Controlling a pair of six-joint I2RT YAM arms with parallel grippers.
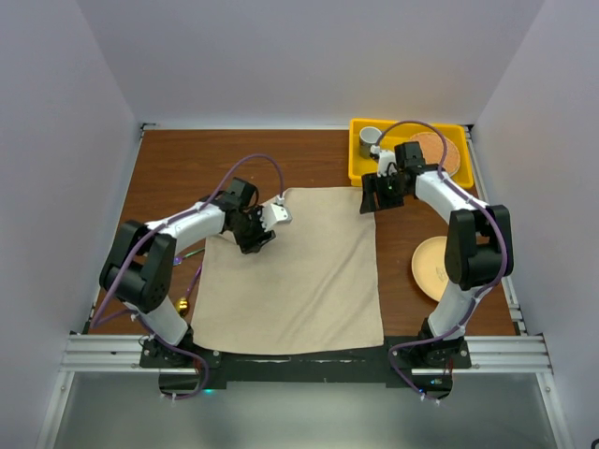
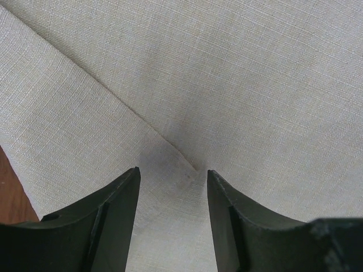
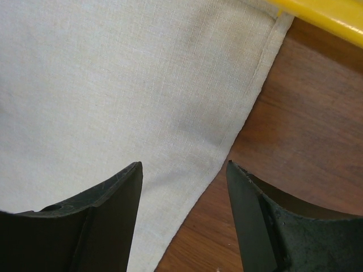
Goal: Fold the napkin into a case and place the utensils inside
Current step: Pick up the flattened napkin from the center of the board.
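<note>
On the brown wooden table point(image 1: 168, 168), a plain beige-tan cloth napkin point(image 1: 299, 281) is lying flat.
Left gripper point(image 2: 173, 173) is hovering part-open above its far-left fold, right gripper point(image 3: 184, 164) likewise above its far-right edge; both are holding nothing.

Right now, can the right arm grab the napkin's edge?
Probably yes. The right gripper is open just above the edge of the napkin, with nothing between them; the bin sits off to the side.

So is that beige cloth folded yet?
Mostly spread: the napkin lies wide and flat, with one diagonal fold at the left gripper.
</note>
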